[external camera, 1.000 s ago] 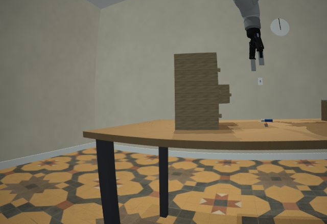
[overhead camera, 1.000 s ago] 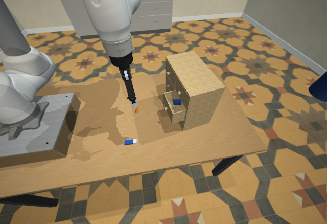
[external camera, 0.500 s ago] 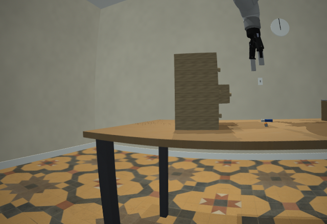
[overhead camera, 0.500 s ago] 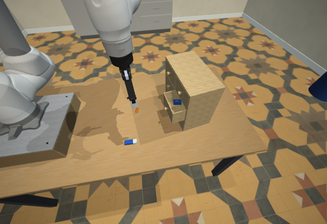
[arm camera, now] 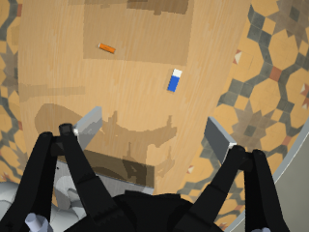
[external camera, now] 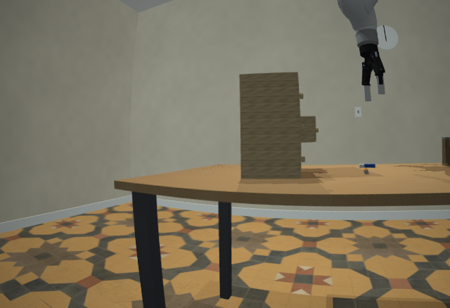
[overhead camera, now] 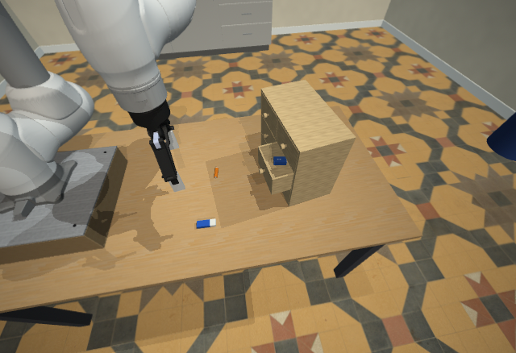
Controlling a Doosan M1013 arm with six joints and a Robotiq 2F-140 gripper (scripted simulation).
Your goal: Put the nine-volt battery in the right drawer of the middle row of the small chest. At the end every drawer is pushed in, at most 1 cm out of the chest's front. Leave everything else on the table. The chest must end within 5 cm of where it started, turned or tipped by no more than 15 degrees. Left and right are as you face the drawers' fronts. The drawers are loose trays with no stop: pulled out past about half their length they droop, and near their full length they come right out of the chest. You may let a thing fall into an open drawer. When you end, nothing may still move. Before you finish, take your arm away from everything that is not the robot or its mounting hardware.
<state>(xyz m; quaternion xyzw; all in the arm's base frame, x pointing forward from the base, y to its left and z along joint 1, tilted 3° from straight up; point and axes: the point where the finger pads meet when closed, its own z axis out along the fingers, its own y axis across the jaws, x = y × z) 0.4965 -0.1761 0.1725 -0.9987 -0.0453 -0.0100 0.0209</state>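
The small wooden chest (overhead camera: 308,124) (external camera: 268,123) stands on the table (overhead camera: 291,232) (external camera: 218,177). Its middle-row right drawer (overhead camera: 280,179) (external camera: 308,129) is pulled part way out. The blue nine-volt battery (overhead camera: 279,160) lies inside that drawer. The other drawers look pushed in. My gripper (overhead camera: 175,161) (external camera: 374,93) (arm camera: 154,121) is open and empty. It hangs high above the table, well away from the drawer fronts.
A small orange item (overhead camera: 216,172) (external camera: 365,171) (arm camera: 107,48) and a blue-and-white eraser (overhead camera: 205,223) (external camera: 367,165) (arm camera: 174,80) lie on the table in front of the chest. The arm's grey base block (overhead camera: 50,199) stands at the left. A grey cabinet (overhead camera: 233,7) is at the back wall.
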